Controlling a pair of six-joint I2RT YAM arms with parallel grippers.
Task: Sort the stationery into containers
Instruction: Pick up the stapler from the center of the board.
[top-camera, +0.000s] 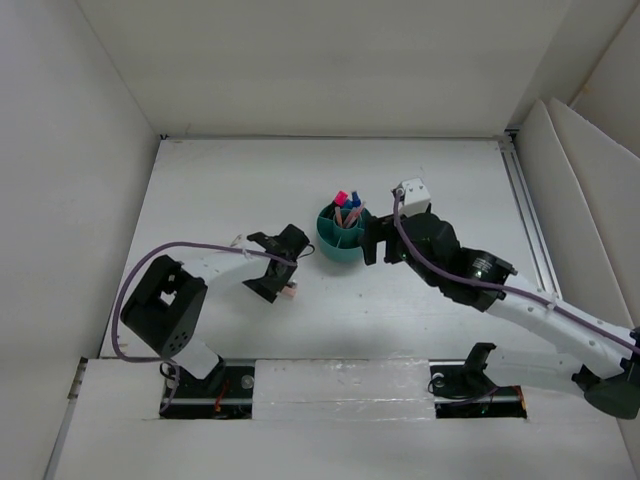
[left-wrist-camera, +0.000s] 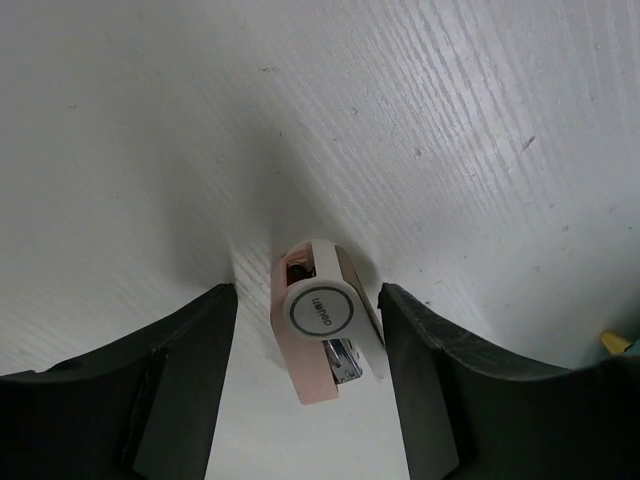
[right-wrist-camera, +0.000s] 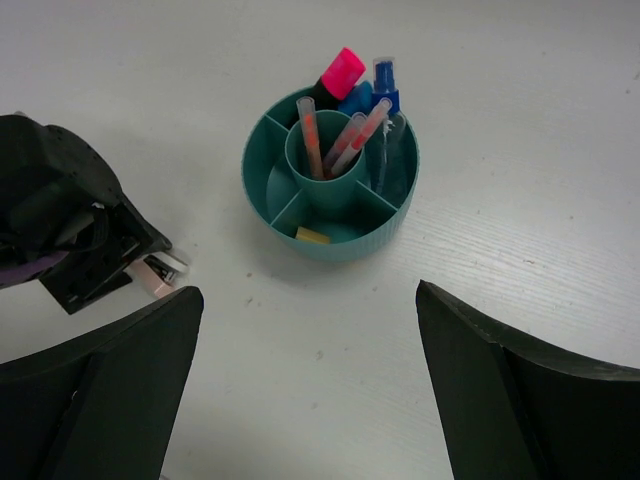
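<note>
My left hand (left-wrist-camera: 308, 295) sits low over the counter (left-wrist-camera: 150, 150), open, one finger on each side of the pink stapler (left-wrist-camera: 318, 318) and not pinching it yet as far as I can see. The stapler lies on the counter, off to the left of the teal organizer (right-wrist-camera: 340, 245), so straddling it like this should set up a clean squeeze across its narrow sides.

Meanwhile my right hand (right-wrist-camera: 310, 295) hangs wide open and empty just to the right of the organizer, out of the way I guess. The pens (right-wrist-camera: 308, 135) stand in the middle cup, with the pink-capped marker (right-wrist-camera: 342, 72) and little bottle (right-wrist-camera: 385, 80) in the back slots. A small yellow block (right-wrist-camera: 312, 236) is in a front one. Looks like the stapler's the last thing out.
</note>
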